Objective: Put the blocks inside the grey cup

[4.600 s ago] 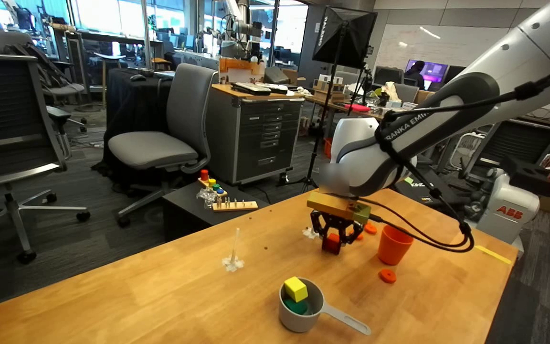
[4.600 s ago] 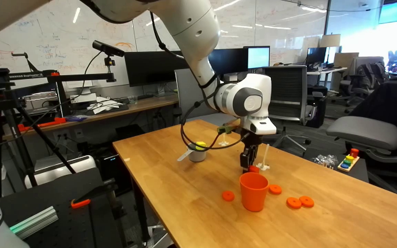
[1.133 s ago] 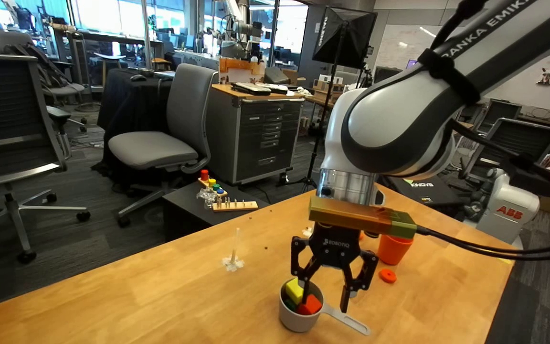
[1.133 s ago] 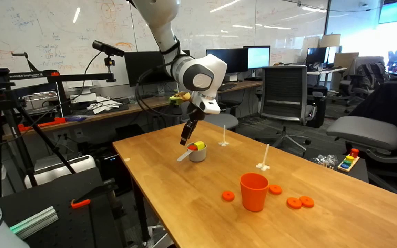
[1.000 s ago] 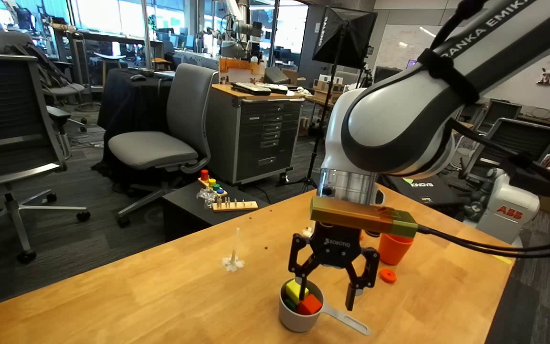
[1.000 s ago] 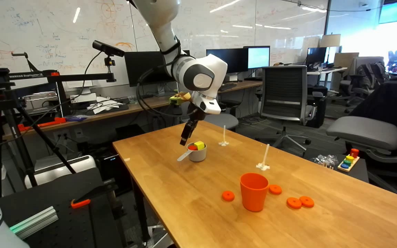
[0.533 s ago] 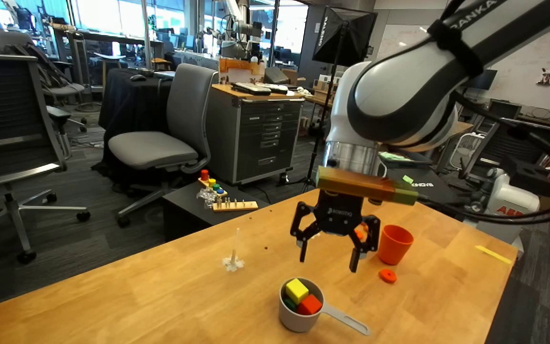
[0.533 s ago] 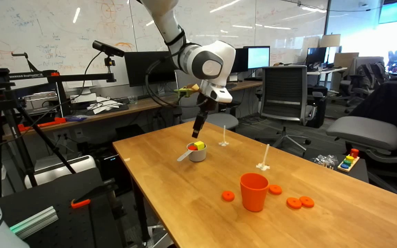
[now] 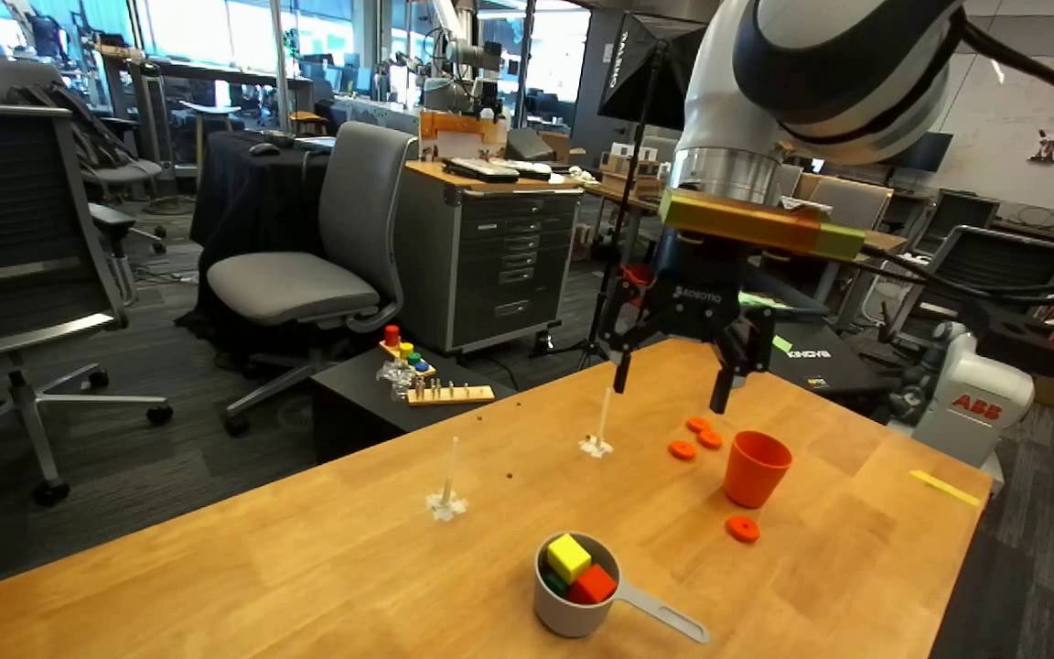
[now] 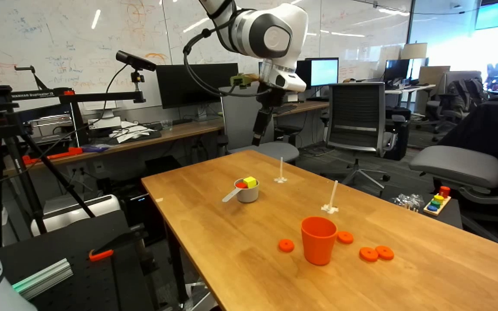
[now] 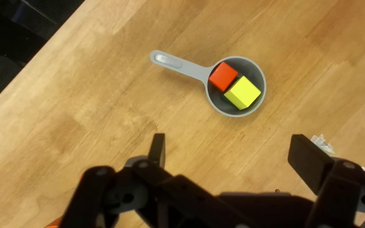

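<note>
The grey cup (image 9: 573,621) stands upright on the wooden table, its handle sticking out sideways. Inside it lie a yellow block (image 9: 569,556), a red block (image 9: 593,584) and a dark green block (image 9: 553,582). From above, the wrist view shows the red block (image 11: 223,76) beside the yellow block (image 11: 242,92), while the green one is almost wholly hidden under the yellow. High over the table, well clear of the cup, hangs my gripper (image 9: 670,399). Its fingers are spread wide in the wrist view, with only bare table seen between them.
An orange cup (image 9: 758,469) stands on the table with several orange discs around it, such as the disc (image 9: 744,528). Two thin upright pegs, a nearer peg (image 9: 449,478) and a farther peg (image 9: 604,419), are fixed to the tabletop.
Earlier my gripper held the red block near the orange cup; a second ago it stood open at the grey cup, the block inside. Since then it has risen and moved away.
</note>
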Controlling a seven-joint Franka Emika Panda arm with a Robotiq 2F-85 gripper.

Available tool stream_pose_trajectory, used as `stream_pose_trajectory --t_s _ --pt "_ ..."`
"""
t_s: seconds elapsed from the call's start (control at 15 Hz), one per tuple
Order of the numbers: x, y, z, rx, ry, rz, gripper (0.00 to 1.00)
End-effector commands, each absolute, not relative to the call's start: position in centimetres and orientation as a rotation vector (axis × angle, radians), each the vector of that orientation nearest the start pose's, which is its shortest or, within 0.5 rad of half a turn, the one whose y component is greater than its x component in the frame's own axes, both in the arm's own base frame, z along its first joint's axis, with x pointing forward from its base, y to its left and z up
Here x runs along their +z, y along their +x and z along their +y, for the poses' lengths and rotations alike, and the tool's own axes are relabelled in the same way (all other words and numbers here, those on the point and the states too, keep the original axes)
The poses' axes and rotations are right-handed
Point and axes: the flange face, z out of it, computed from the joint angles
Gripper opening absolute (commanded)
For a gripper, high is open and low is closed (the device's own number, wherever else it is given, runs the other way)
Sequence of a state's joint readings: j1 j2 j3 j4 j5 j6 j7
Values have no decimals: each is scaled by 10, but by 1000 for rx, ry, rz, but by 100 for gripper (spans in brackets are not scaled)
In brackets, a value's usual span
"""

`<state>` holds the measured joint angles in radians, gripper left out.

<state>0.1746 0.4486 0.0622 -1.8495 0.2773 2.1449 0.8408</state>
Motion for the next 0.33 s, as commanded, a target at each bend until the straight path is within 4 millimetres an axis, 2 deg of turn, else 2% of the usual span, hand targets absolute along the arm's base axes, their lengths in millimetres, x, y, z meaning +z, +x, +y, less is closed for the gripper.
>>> stream_pose_trajectory --t_s 0.0,0.27 --pt "273 604 155 389 -2760 1131 100" --pt "270 601 154 401 -2764 1133 100"
